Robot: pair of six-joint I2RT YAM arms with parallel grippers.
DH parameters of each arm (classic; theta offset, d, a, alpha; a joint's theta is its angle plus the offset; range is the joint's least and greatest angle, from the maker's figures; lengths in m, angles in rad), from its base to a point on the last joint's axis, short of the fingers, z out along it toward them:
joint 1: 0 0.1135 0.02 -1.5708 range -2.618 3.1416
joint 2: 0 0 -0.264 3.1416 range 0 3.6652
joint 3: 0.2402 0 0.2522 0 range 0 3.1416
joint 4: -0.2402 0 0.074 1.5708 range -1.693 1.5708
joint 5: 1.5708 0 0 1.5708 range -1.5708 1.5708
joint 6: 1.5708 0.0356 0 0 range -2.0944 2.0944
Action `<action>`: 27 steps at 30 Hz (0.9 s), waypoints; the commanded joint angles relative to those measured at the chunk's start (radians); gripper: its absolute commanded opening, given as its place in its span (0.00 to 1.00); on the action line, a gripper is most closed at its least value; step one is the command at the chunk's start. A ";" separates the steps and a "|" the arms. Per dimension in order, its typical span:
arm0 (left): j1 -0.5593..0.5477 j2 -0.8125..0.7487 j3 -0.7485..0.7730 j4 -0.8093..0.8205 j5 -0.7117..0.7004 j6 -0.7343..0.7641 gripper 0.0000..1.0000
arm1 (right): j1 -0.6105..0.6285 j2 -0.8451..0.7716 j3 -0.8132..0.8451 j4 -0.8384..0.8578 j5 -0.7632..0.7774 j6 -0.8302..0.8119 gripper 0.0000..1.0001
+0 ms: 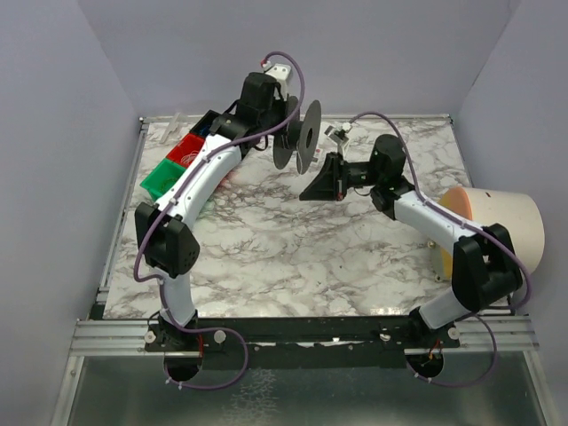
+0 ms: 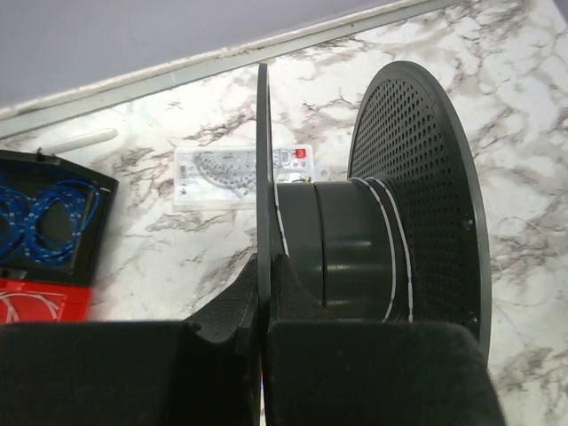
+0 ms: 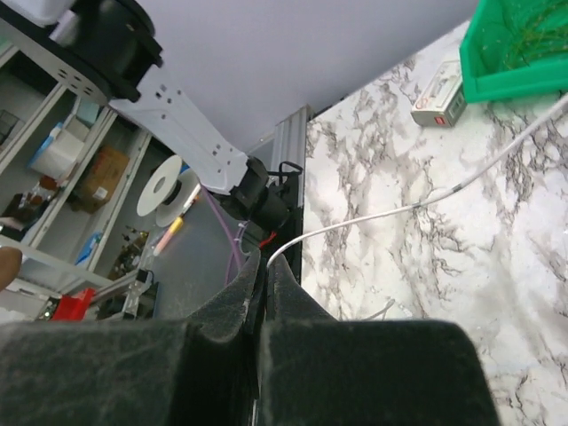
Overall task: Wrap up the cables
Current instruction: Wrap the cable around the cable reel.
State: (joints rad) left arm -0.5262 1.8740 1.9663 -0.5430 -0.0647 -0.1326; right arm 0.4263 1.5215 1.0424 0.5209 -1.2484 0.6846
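Starting at the left of the overhead view, we see a green bin [image 1: 161, 177] and a red bin [image 1: 188, 149] on the marble counter [image 1: 293, 257], near its left edge. Beside the red one is a black bin [image 2: 80, 175] with blue cord in it. The left arm [image 1: 209, 173] passes over them and reaches to the far middle of the counter.

There the left jaws are closed on the thin near flange of the spool [image 2: 342, 248], pinching its edge between them. The spool hangs with both flanges on edge. Its far flange is perforated. A few turns of thin white cable [image 2: 390, 257] lie around its dark hub. The spool is clear of the counter. Behind it a clear plastic pack [image 2: 222, 177] lies flat.

Just right of the spool, the right arm [image 1: 426, 217] bends in from the right with its jaws level and pointing to the left. These right jaws are closed on the same kind of white cable. From the jaws it curves out and runs over the marble, passing below a small white box [image 3: 439, 99] with a red label. It then leaves the wrist view at its right edge, so we cannot see where it ends.

At the far right a big beige roll [image 1: 501, 222] lies on its side behind the right arm.
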 commanded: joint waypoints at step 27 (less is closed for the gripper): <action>0.243 -0.169 -0.080 0.290 0.825 -0.343 0.00 | -0.141 0.051 -0.187 -0.004 0.556 -0.255 0.01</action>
State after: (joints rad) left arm -0.3023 1.7676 1.8729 -0.3214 0.6361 -0.4454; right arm 0.3706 1.6009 0.8875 0.4782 -0.7261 0.3988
